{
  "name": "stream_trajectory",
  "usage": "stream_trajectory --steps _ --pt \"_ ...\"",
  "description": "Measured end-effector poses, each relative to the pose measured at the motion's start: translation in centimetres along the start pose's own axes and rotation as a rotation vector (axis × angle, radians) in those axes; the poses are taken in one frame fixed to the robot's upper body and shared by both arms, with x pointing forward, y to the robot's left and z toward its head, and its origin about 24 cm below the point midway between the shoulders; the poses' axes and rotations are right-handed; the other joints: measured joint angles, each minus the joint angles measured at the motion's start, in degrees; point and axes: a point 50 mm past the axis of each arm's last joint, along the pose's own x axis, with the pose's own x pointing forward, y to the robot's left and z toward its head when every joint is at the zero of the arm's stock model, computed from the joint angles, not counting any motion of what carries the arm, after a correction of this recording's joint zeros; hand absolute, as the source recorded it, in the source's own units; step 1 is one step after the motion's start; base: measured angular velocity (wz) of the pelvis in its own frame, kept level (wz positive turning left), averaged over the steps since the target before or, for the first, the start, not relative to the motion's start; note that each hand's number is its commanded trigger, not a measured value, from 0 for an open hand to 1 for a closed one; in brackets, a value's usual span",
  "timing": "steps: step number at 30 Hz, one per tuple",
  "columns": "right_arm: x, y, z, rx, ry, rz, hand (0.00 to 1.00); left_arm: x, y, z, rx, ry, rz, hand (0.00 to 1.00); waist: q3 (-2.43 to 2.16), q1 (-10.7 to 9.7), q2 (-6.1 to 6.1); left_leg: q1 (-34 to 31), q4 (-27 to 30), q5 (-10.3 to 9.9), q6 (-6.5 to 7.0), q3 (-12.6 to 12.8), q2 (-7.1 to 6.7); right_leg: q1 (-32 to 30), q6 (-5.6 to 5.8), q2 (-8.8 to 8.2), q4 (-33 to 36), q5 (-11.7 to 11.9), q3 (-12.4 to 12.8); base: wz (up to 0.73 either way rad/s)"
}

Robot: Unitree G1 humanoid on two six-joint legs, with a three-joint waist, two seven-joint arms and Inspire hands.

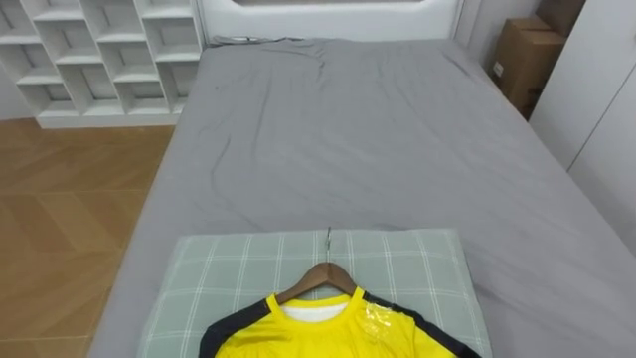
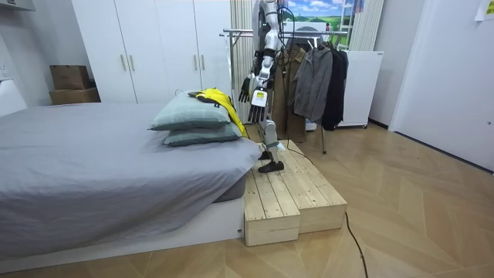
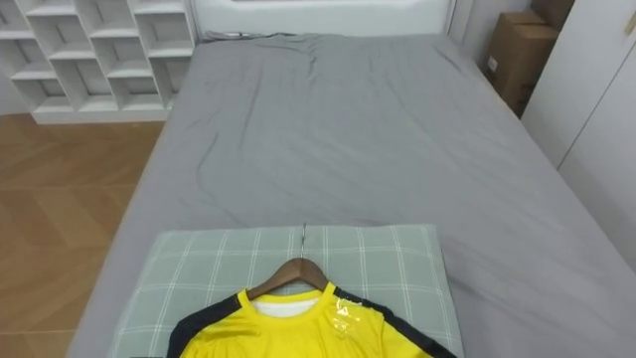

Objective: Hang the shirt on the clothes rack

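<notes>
While the yellow shirt (image 1: 328, 336) on its hanger (image 1: 323, 275) lies on the pillow (image 1: 229, 268) just before it, the left hand (image 2: 246, 89) hangs seemingly relaxed.

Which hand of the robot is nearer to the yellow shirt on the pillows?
Right, it seems. The right hand hangs open close to the shirt, on the side toward the room view's right; the left hand hangs a little farther back from it.

Bright, even room light; shadows soft and faint.
</notes>
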Motion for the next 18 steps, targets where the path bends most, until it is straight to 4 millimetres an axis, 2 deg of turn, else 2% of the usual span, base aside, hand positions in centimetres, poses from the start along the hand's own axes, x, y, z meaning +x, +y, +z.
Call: stream_trajectory --steps 13,18 --pt "-0.1 0.2 -0.7 0.114 0.011 0.044 0.0 0.0 -0.2 0.2 -0.019 -0.023 0.022 0.0 -0.03 -0.4 0.17 -0.5 0.0 0.0 0.0 -0.4 -0.04 -0.2 0.03 -0.04 -0.2 0.1 -0.4 0.01" --pt "-0.2 0.2 -1.2 0.15 0.035 0.039 0.0 -0.1 0.0 0.0 -0.082 -0.017 0.068 0.0 -0.02 -0.1 -0.04 0.2 -0.1 0.0 0.0 -0.3 -0.03 0.6 0.04 -0.04 -0.3 0.1 -0.5 0.0"
